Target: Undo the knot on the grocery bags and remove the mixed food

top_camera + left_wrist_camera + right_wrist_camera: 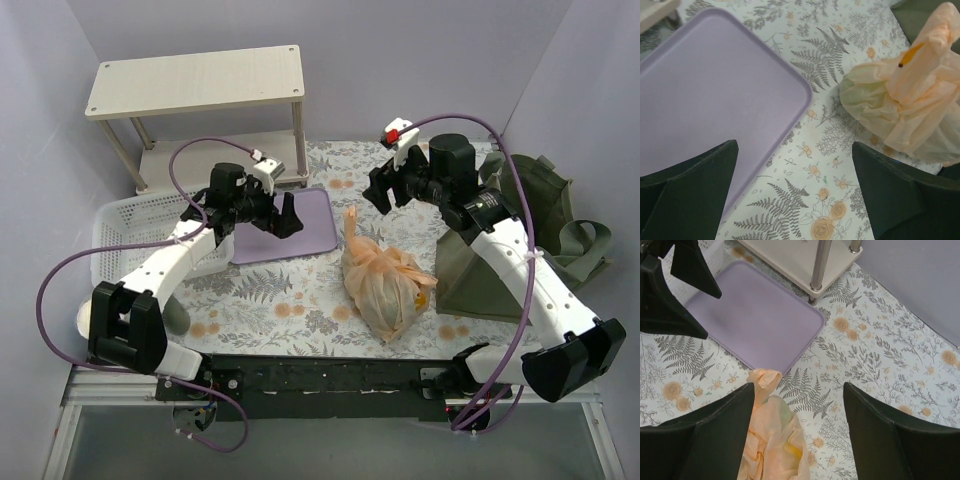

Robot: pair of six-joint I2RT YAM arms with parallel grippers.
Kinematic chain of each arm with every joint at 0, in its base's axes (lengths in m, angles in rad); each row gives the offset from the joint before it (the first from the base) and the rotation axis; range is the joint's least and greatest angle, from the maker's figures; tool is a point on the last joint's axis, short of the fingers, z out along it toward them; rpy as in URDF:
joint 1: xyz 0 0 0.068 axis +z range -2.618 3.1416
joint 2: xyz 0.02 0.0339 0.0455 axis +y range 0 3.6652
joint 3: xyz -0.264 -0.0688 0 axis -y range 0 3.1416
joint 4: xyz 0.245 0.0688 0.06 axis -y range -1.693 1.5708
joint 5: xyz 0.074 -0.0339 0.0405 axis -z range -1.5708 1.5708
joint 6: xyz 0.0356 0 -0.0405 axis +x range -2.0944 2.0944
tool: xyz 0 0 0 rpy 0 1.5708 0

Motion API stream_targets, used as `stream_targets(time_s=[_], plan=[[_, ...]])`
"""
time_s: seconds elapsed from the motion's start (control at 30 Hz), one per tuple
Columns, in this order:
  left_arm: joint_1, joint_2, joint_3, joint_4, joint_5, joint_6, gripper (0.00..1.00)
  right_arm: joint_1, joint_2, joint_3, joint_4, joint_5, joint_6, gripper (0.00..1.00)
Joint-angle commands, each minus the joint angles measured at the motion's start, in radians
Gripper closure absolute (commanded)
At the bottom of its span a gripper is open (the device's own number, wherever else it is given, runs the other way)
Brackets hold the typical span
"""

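- We are holding the left gripper [278,216] released, its jaws spread wide and empty, above the purple tray [300,245], at 10 o'clock from the grocery bags [385,285]
- We are hovering the right gripper [799,387] released and empty at 12 o'clock from the bags, their twisted handle tip just beside one finger
- We are seeing the bags lying on the floral cloth [290,295] at 4 o'clock from the tray, the olive tote [520,230] at their 3 o'clock
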Motion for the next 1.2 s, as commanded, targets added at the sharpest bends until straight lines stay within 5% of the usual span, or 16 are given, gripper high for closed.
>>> stream_targets(time_s=[0.0, 0.37, 0.6, 0.7, 0.73, 0.87, 1.17], plan=[[-0.028, 0.068, 0.025, 0.004, 0.181, 0.052, 0.02, -0.026, 0.024, -0.007, -0.036, 0.003, 0.026, 0.22], [-0.19, 0.322, 0.167, -0.033, 0.318, 0.316, 0.02, -0.024, -0.171, -0.265, -0.37, -0.17, -0.27, 0.21], [-0.305, 0.375, 0.141, 0.176, 0.269, 0.191, 0.03, -0.022, -0.231, -0.426, -0.46, -0.171, -0.343, 0.19], [-0.336, 0.385, 0.126, 0.231, 0.226, 0.175, 0.24, -0.024, -0.224, -0.471, -0.395, -0.058, -0.323, 0.22], [-0.341, 0.388, 0.121, 0.236, 0.215, 0.175, 0.46, -0.024, -0.216, -0.486, -0.38, -0.039, -0.327, 0.29], [-0.347, 0.379, 0.095, 0.204, 0.226, 0.178, 1.0, -0.024, -0.175, -0.5, -0.288, 0.076, -0.376, 0.56], [-0.344, 0.081, -0.066, 0.043, 0.199, 0.229, 1.0, -0.024, -0.034, -0.397, -0.125, 0.21, -0.485, 0.65]])
